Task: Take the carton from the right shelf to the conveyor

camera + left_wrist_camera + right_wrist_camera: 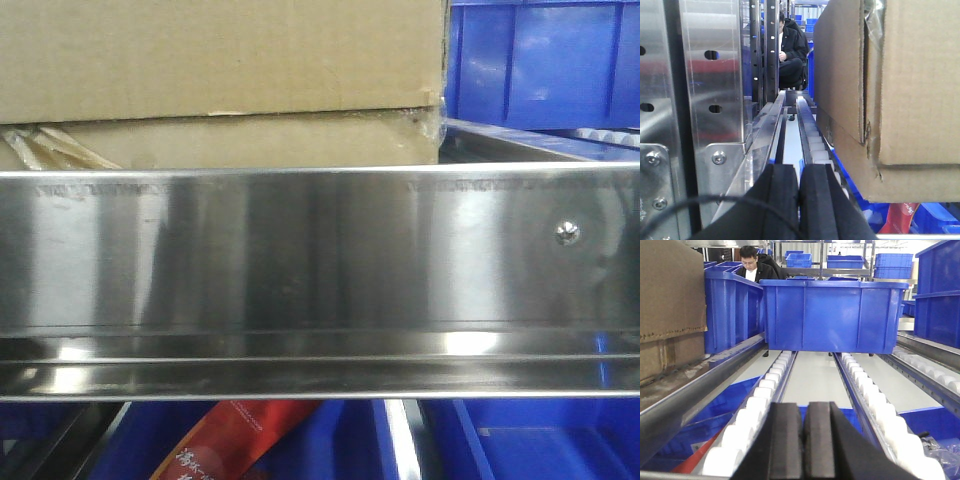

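carton (220,80): on the right shelf (300,270), just behind its front rail, brown corrugated, crease along the flap edge, tape wad (432,125) at its left end
front rail: shiny stainless, spans the front view, one screw (568,233) near its right end
roller tracks (765,385): white rollers, running away from both wrist cams
left gripper (800,172): black pads pressed together, nothing between them; low by a roller track, carton close on its right, not touching
right gripper (805,407): pads closed flat on each other, empty; carton off to its left
blue bin (832,315): on the tracks ahead of right gripper, beside the carton
red packet (235,440): below the rail, among blue bins
person (751,264): dark jacket, behind the shelf
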{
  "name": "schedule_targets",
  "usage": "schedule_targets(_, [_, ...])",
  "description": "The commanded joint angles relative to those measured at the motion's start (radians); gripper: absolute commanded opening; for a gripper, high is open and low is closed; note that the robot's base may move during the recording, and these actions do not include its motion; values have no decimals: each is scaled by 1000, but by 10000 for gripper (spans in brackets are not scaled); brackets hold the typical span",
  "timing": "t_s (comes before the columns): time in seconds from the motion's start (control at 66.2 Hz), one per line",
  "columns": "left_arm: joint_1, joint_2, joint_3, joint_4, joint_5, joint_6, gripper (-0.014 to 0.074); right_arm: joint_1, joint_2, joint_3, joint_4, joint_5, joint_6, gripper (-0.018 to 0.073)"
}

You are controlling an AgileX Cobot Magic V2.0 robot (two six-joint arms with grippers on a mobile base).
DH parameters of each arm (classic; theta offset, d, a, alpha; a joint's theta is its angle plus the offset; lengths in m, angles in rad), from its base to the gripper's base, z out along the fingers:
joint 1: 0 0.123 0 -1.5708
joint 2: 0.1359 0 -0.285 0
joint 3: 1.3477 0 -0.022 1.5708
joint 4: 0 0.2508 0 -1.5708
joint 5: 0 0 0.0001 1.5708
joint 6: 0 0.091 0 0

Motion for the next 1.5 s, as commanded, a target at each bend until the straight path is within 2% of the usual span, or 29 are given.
schedule_targets(0.0, [-5,-3,-4,-6,-16,3,-6,-3,-4,0,2,-23,-10,-57])
schedule_targets(0.287, [-5,-3,-4,-6,-16,3,-6,-3,-4,0,2,-23,-10,-57])
schedule_targets(0.589, [-5,-3,-4,-6,-64,3,-6,-3,-4,0,2,-25,-10,-57])
schedule_targets(1.028, [-5,-3,-4,-6,-169,3,-6,-3,-4,-2,13,-165,-10,-57])
schedule_targets(1.103, [-5,-3,-72,-6,-110,3,-6,-3,-4,-68,13,-103,-10,-57])
schedule_targets(1.209, [-5,-3,-211,20,61,3,10,-3,-4,-199,13,71,-10,-57])
schedule_targets(1.315, [-5,48,-364,40,217,3,102,-3,22,-329,13,184,-10,-37])
schedule_targets(1.405, [-5,123,-489,44,320,9,211,-3,69,-426,13,225,-10,93])
schedule_targets(1.481, [-5,197,-574,42,369,20,291,-3,125,-488,13,225,-10,258])
